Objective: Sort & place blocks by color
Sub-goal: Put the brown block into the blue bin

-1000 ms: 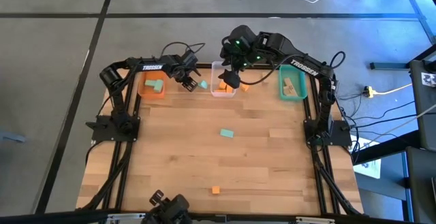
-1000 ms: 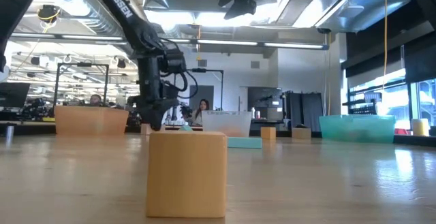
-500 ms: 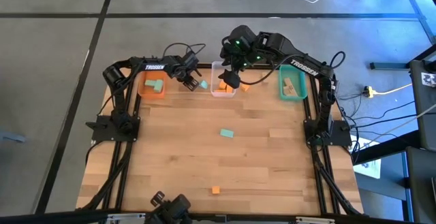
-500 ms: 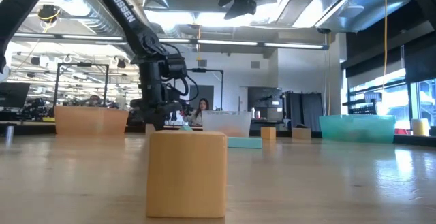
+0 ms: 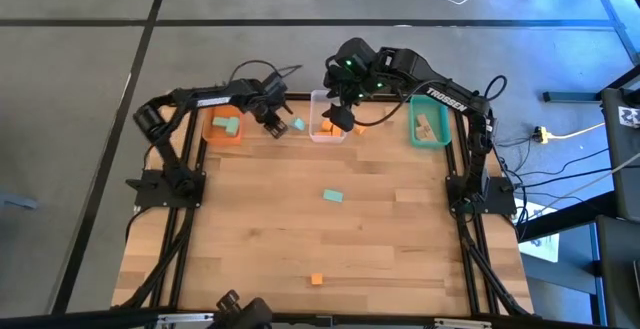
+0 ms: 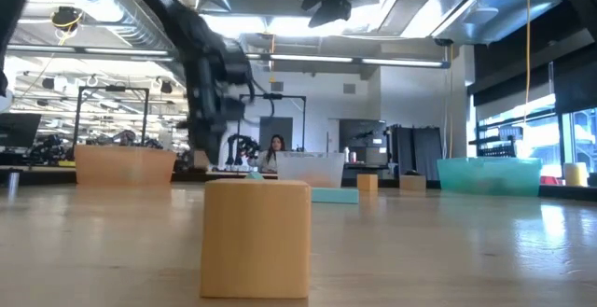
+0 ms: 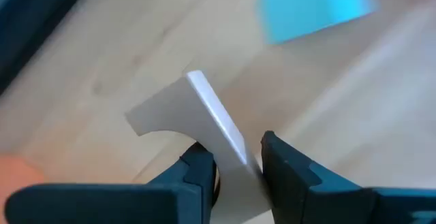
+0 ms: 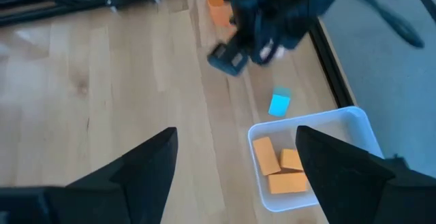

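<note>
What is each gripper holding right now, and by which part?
The left gripper apparently pinches a pale flat piece by its near end. The right gripper, open above the clear bin, holds nothing.

table [image 5: 400,259]: light wood | far edge: orange bin [image 5: 222,128], clear bin [image 5: 325,129], teal bin [image 5: 429,126] | loose: mint blocks [image 5: 297,125] [image 5: 333,196]; orange block [image 5: 316,279] near front

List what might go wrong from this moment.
The left end effector sits beside the small mint-green block and might nudge it against the clear plastic bin. The right end effector, open above that bin, is close by, so the two arms might collide.
</note>
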Controlling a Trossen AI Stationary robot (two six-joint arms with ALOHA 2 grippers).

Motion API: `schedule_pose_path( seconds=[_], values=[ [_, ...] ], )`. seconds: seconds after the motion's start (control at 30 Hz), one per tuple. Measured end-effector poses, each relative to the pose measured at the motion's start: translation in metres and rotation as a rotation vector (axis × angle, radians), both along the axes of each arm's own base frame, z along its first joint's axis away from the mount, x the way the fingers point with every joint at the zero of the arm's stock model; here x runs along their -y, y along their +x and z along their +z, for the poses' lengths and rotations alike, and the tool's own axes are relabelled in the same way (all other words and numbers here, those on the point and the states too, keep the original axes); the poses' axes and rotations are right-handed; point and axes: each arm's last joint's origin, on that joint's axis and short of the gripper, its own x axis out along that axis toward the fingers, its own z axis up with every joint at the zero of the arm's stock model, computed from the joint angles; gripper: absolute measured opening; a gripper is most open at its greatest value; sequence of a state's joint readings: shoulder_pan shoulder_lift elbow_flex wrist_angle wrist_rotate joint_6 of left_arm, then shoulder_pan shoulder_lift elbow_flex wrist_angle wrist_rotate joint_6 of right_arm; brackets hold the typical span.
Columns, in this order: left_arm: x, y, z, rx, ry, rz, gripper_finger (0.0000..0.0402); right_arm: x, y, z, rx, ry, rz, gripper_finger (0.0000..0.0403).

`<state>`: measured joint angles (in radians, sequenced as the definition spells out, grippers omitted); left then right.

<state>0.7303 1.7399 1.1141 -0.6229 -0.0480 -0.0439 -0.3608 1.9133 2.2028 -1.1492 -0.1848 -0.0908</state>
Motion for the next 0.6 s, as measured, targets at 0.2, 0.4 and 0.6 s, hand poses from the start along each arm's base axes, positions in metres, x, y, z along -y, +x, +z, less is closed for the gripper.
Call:
schedule_pose_path(
  seconds=[0.2, 0.4, 0.6],
  values=[
    [0.031, -0.018, 0.057, 0.079, 0.019, -0.103, 0.0087, -0.004, 0.001, -0.001, -0.012, -0.060, 0.081, 0.0298],
    [0.074, -0.038, 0.112, 0.210, 0.110, -0.245, 0.0087, -0.012, 0.004, 0.000, -0.014, -0.102, 0.152, 0.0298],
    [0.123, -0.062, 0.157, 0.344, 0.260, -0.423, 0.0087, -0.028, 0.009, 0.000, -0.001, -0.157, 0.248, 0.0298]
  ],
)
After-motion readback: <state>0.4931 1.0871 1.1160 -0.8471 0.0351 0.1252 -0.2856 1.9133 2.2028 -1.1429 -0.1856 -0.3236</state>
